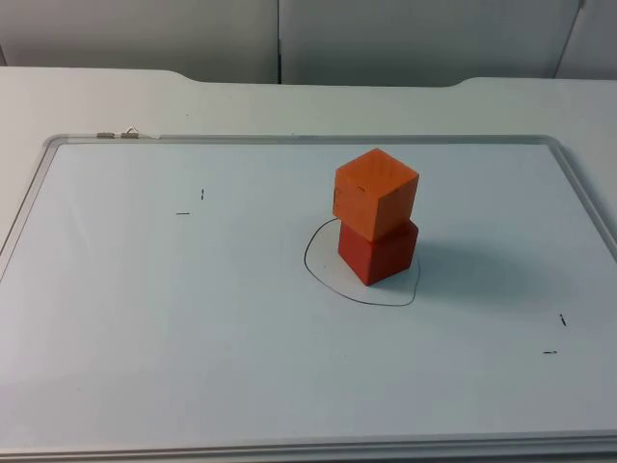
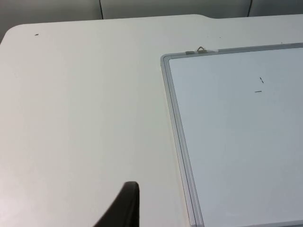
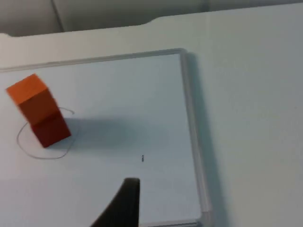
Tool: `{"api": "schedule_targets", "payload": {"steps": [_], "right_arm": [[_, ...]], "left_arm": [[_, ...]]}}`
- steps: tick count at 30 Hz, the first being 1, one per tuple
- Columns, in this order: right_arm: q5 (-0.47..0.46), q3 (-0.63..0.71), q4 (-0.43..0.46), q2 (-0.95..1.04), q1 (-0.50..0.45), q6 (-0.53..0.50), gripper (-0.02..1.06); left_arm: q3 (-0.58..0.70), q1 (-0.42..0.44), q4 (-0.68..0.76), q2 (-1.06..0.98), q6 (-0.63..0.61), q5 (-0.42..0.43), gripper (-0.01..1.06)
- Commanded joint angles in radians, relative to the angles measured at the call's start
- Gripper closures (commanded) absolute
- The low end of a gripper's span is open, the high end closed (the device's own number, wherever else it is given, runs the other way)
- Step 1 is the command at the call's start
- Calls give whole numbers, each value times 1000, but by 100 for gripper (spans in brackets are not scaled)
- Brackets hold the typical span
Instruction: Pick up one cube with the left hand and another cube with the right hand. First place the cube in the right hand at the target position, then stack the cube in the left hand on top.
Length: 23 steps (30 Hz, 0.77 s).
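Stack built, both my arms drawn clear of the board.

My left gripper point(image 2: 124, 208) waits over bare table, my right gripper point(image 3: 124, 204) over the whiteboard point(image 1: 145, 367) edge; I cannot tell how either's jaws stand. Near centre, toward 2 o'clock, the red cube point(image 1: 378, 251) sits inside the drawn outline point(image 1: 318, 275), the orange cube point(image 1: 376, 191) on top, slightly twisted. I judge nothing remains; no containers here.

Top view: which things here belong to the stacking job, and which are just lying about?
Job:
- orange cube, sitting on the red cube
- red cube, inside the drawn outline
- drawn outline, the target spot

Lying about:
- whiteboard under the cubes
- clip on the whiteboard's far edge
- small pen marks
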<state>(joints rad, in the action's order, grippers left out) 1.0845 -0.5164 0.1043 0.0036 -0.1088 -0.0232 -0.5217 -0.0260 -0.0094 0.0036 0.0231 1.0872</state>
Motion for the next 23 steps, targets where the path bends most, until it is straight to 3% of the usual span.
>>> {"api": "schedule_targets", "payload": {"steps": [1,13,23], "right_arm": [[-10,7,7,-4,-56,-2,0],[-6,7,-73,-4,-80,-2,0],[-6,7,-73,-4,64,2,0]], "left_arm": [[8,3,-6,-4,-4,-9,0],[8,3,-6,-4,-4,-9,0],[8,3,-6,-4,-4,-9,0]]}}
